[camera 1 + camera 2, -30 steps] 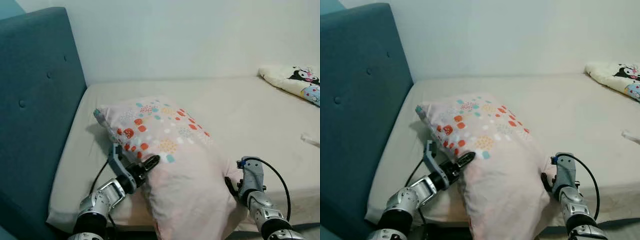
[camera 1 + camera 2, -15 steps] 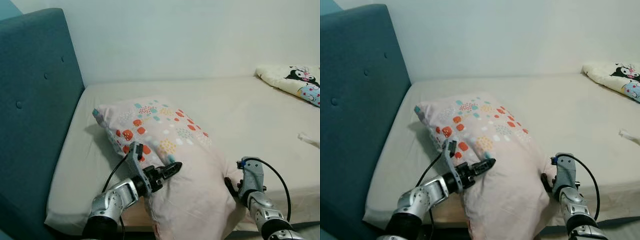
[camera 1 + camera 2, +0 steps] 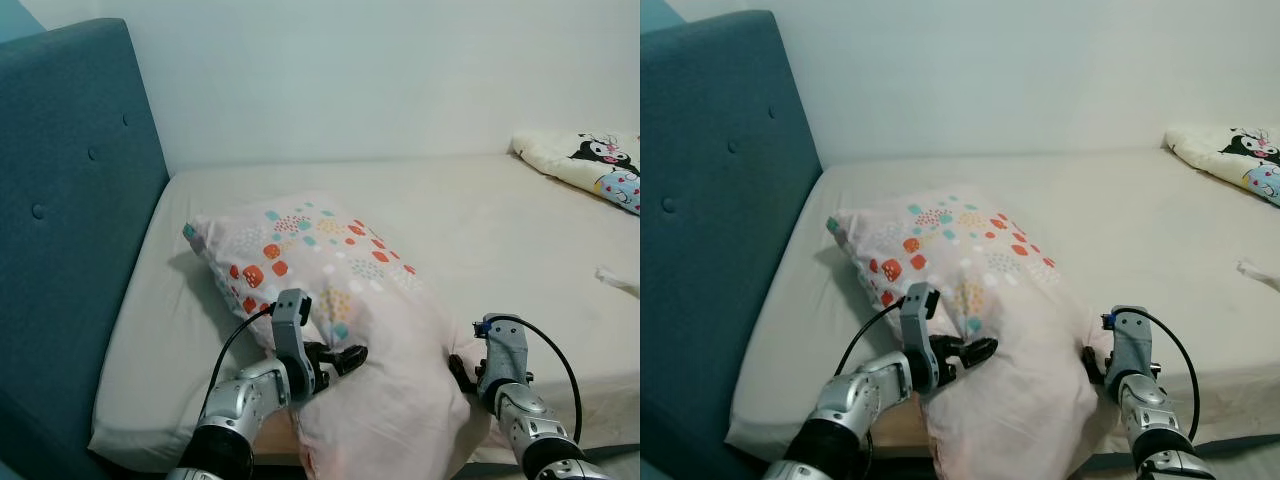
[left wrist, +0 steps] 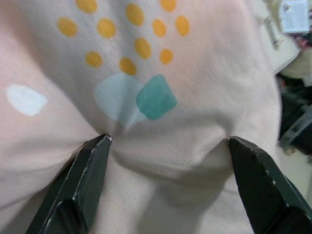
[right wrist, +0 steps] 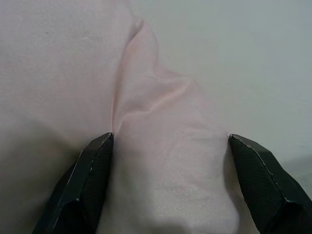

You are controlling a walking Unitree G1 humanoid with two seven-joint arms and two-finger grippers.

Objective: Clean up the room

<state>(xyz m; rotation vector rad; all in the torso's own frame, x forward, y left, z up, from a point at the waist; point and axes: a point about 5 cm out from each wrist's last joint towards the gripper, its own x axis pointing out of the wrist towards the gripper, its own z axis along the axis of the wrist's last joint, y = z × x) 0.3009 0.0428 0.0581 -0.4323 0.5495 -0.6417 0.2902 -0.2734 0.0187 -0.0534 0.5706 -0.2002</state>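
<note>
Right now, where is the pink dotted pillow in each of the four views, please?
Left eye view: pillow low centre, on the bed.
Right eye view: low centre.
Left wrist view: fabric between open fingers.
Right wrist view: plain pink corner.
Shared landmark: teal headboard, in both eye views.

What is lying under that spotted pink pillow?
The pillow lies on the beige mattress, its near end overhanging the front edge. The left claw and right claw press into it from either side. Anything beneath its middle is covered.

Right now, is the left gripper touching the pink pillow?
Touching. In the left wrist view, both fingertips of the left gripper press into the pillow, and the fabric bulges between them.
</note>
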